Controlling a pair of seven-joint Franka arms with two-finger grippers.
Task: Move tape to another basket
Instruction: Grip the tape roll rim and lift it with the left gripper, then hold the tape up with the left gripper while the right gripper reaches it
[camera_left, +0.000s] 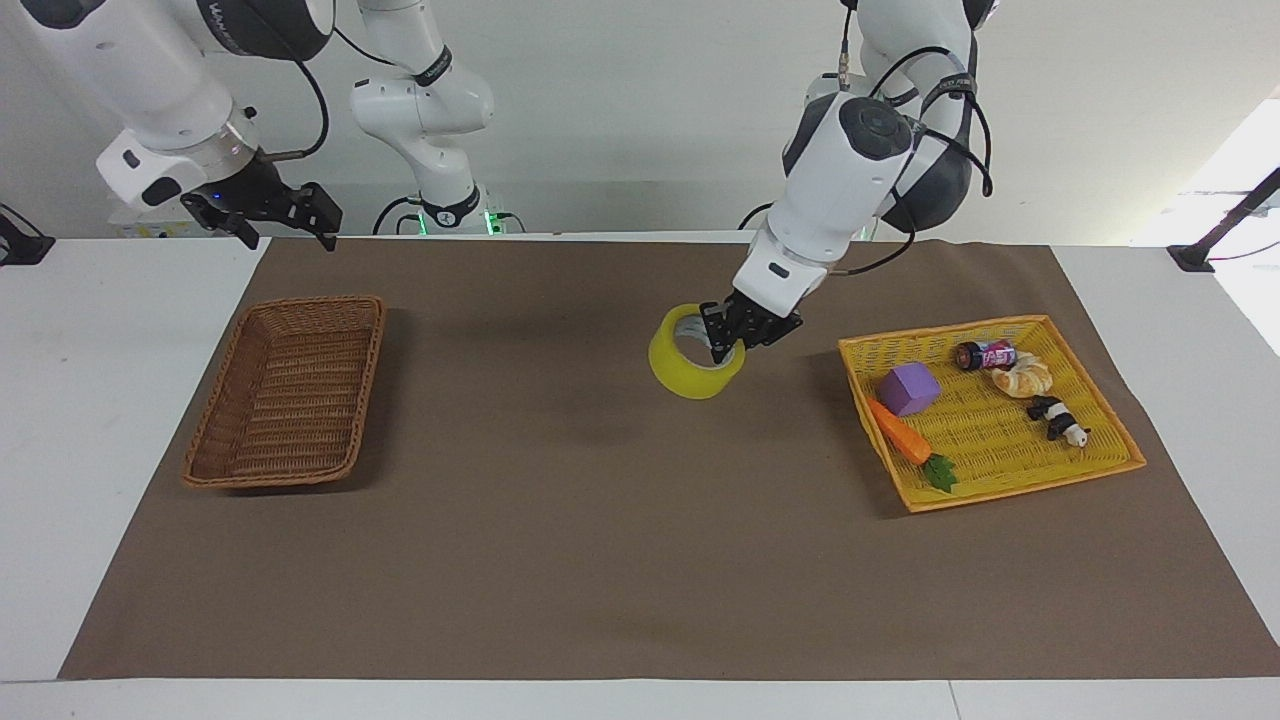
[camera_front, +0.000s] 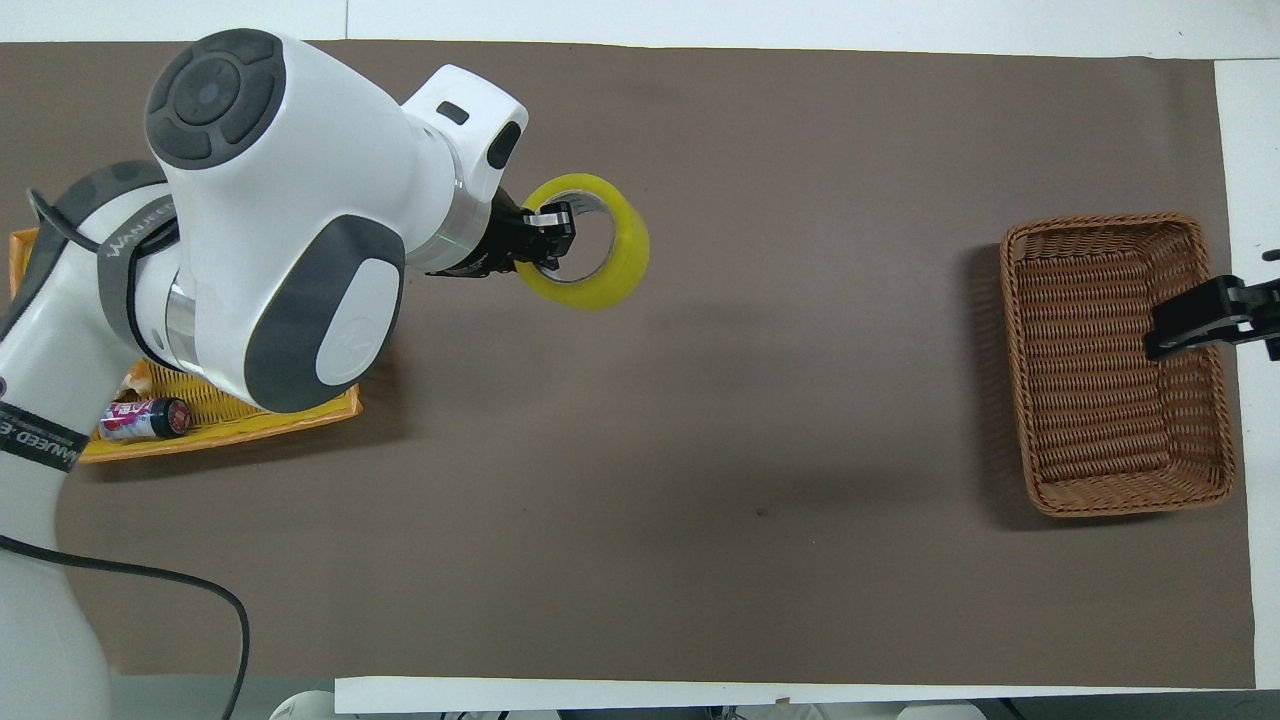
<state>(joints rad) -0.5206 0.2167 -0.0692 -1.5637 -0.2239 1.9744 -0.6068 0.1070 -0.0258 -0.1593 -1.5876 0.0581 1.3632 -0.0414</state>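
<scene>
While the tape (camera_left: 694, 364) hangs in the air over the bare brown mat (camera_left: 620, 560) of the table (camera_left: 90, 400), between the yellow tray (camera_left: 1100, 470) and the brown basket (camera_left: 287, 390), the left tool (camera_left: 738, 334) grips it with fingers closed across the roll's wall, one inside the core. This hold likely keeps the roll clear of the mat for transfer. The right tool (camera_left: 265, 210) moves over the basket's right edge, fingers spread and holding nothing.
</scene>
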